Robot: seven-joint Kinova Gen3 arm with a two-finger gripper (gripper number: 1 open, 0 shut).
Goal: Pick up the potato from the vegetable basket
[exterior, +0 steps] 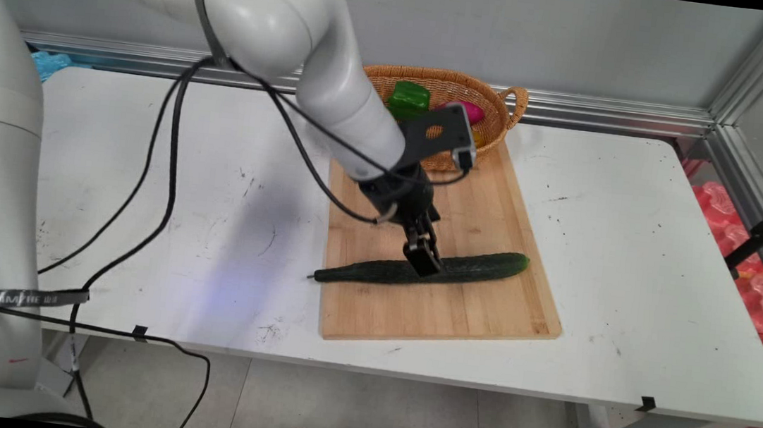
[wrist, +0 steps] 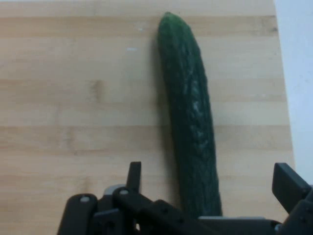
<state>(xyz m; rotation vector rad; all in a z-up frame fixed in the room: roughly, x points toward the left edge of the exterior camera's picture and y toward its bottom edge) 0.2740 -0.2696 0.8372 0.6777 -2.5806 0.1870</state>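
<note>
A long dark green cucumber (exterior: 482,267) lies across a wooden cutting board (exterior: 442,312) near the table's middle, its stem end reaching past the board's left edge. My gripper (exterior: 423,261) is above the cucumber's middle. In the hand view the cucumber (wrist: 190,112) runs up between the two fingers, and the gripper (wrist: 211,177) is open. One fingertip (wrist: 134,171) stands on its left and the other on its right, each still higher than it. The board (wrist: 73,98) fills that view.
A wicker basket (exterior: 503,103) stands at the board's far end, holding a green pepper (exterior: 409,98) and a magenta vegetable (exterior: 471,112). Black cables hang from the arm over the white table (exterior: 631,268) on the left. A blue cloth (exterior: 50,62) lies at the back left.
</note>
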